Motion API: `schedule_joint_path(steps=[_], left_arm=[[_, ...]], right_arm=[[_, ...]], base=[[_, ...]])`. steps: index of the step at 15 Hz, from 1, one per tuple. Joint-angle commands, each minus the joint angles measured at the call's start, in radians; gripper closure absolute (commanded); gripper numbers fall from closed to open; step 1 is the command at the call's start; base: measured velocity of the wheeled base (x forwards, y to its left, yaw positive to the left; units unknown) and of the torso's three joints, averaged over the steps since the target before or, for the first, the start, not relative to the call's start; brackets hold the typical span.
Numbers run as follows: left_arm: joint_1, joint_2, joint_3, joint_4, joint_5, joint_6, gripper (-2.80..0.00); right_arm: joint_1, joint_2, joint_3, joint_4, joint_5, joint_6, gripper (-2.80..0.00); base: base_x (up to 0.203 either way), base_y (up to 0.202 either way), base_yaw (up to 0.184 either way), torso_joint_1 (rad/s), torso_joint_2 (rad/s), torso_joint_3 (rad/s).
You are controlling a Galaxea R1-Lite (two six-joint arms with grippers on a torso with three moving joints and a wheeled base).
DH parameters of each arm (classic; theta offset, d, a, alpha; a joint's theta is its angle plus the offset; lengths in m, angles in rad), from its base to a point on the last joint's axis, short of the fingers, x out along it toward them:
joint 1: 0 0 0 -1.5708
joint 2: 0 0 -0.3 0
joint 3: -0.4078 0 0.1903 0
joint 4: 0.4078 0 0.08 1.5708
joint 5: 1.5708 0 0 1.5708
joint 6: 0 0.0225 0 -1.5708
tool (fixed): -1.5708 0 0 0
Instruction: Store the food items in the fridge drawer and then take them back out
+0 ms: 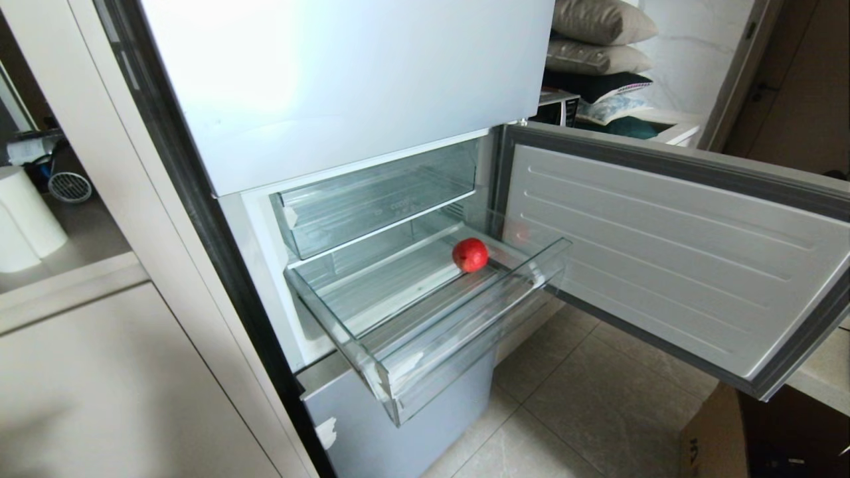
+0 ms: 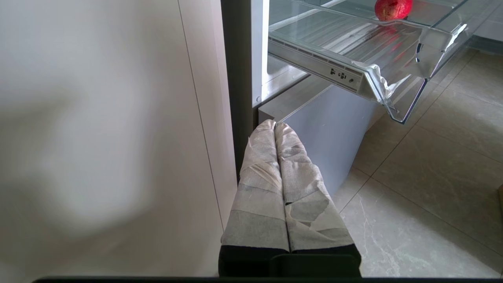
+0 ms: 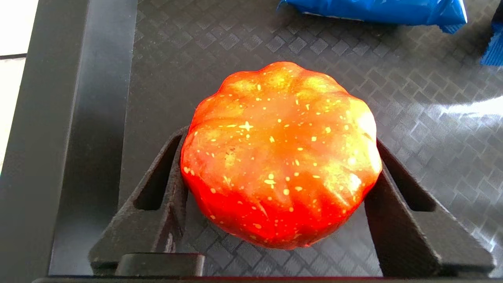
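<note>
With the fridge drawer (image 1: 425, 312) pulled out under the open fridge door (image 1: 671, 252), I have one red fruit (image 1: 470, 255) already lying on its ribbed floor, toward the side nearest the door; through my left wrist camera the same fruit (image 2: 393, 8) sits well above and beyond the left pincer (image 2: 275, 125), whose two taped fingers are pressed flat together with nothing between them, hanging low beside the cabinet panel (image 2: 118, 137) and the tiled floor (image 2: 424, 188). My right pincer (image 3: 281, 188) is off at a dark woven-pattern tray (image 3: 220, 55), out of the head camera's sight, its black fingers standing either side of a ribbed orange-red fruit (image 3: 281, 153), which fills the gap between them; the fingers look to touch its flanks, yet the fruit rests on the tray, so I judge the grip is only now being taken, not secured. A blue packet (image 3: 373, 11) lies beyond the fruit, well apart from the pincer. By my reckoning the storing half is partly done: one piece in, this second one to carry across, then the whole taking-out half remains.
</note>
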Motion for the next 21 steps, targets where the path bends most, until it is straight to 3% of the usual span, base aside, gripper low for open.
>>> schedule_joint_path(steps=[1,3,9,12,14,16,19,21], left_arm=[[0.0,0.001,0.0,0.0,0.0,0.0,0.0],[0.0,0.001,0.0,0.0,0.0,0.0,0.0],[0.0,0.001,0.0,0.0,0.0,0.0,0.0],[0.0,0.001,0.0,0.0,0.0,0.0,0.0],[0.0,0.001,0.0,0.0,0.0,0.0,0.0],[0.0,0.001,0.0,0.0,0.0,0.0,0.0],[0.0,0.001,0.0,0.0,0.0,0.0,0.0],[0.0,0.001,0.0,0.0,0.0,0.0,0.0]], right_arm=[[-0.001,-0.035,0.028,0.001,0.0,0.009,0.0],[-0.002,-0.136,0.122,0.003,0.0,0.016,0.0],[0.002,-0.703,0.605,0.012,0.012,0.0,0.0],[0.073,-0.965,0.876,0.014,0.018,-0.037,0.0],[0.228,-1.073,1.006,0.02,0.017,-0.046,0.0],[0.444,-1.138,1.057,0.059,0.015,-0.021,0.0],[0.836,-1.173,1.032,0.138,-0.006,0.156,0.0],[1.042,-1.131,0.933,0.167,-0.035,0.282,0.0]], base=[[0.0,0.0,0.0,0.0,0.0,0.0],[0.0,0.0,0.0,0.0,0.0,0.0],[0.0,0.0,0.0,0.0,0.0,0.0],[0.0,0.0,0.0,0.0,0.0,0.0],[0.0,0.0,0.0,0.0,0.0,0.0],[0.0,0.0,0.0,0.0,0.0,0.0],[0.0,0.0,0.0,0.0,0.0,0.0],[0.0,0.0,0.0,0.0,0.0,0.0]])
